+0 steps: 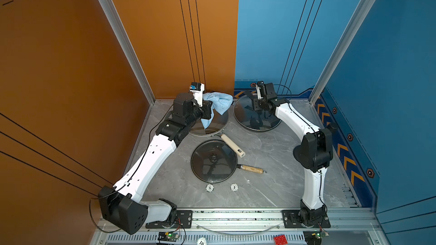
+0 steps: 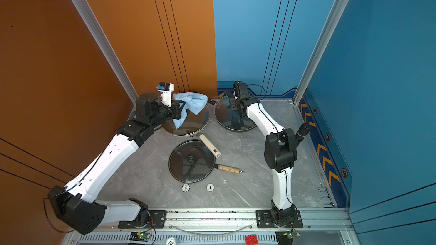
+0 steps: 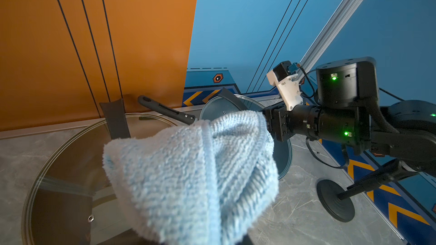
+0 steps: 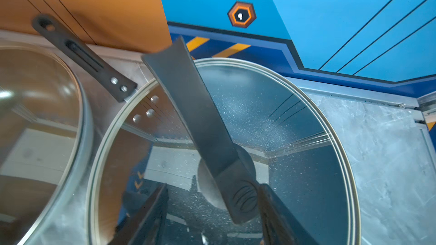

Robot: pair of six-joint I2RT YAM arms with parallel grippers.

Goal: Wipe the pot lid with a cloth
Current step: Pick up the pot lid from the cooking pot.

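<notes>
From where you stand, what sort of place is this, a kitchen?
Probably a robot test booth rather than a kitchen: left arm and right arm bolted to an aluminium rail, orange wall panel and blue wall panel enclosing a tabletop of lidded pans.

Bare table (image 1: 278, 161) right of front pan (image 1: 213, 161)

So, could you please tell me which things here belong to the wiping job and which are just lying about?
Job in hand: cloth, gripped by the left gripper; far right glass lid, likely the one, its strap handle between the jaws of the open right gripper.
Lying about: far left lidded pan below the cloth; front lidded pan; two poker chips; red brick.
</notes>
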